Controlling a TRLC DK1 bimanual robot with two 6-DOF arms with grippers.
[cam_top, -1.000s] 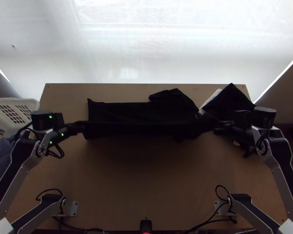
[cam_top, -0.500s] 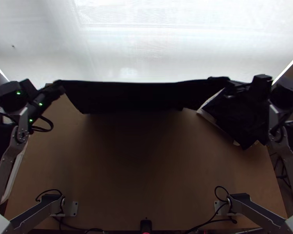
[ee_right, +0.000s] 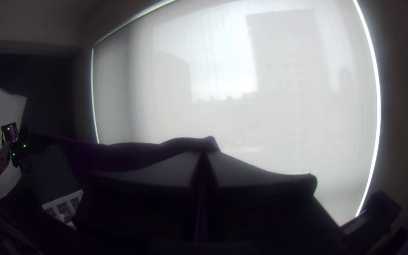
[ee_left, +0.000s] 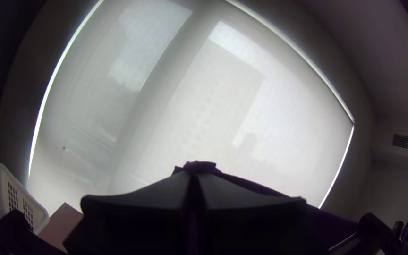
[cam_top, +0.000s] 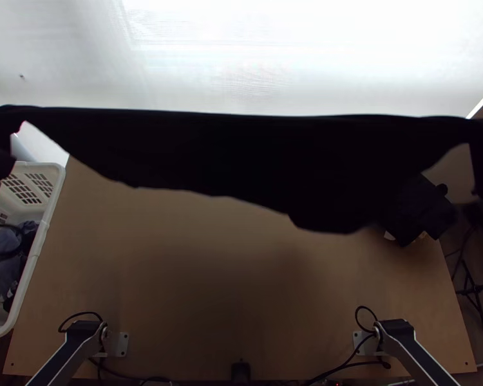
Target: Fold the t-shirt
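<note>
Here, the shirt (cam_top: 254, 154) is held stretched in the air over the table's (cam_top: 241, 283) far part, its lower edge hanging unevenly. One end is pinched between the left gripper's (cam_top: 2, 122) fingers, the other between the right gripper's (cam_top: 481, 132). Dark cloth (cam_top: 422, 209) is partly covered at right; clothes (cam_top: 8, 243) are held in the left basket (cam_top: 47, 222).

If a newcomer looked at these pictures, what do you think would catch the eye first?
Probably the black t-shirt, held stretched between the left end effector and right end effector, across the top view's upper half. Next, the bright window blind beyond the table, then the white basket of clothes at the table's left.
</note>
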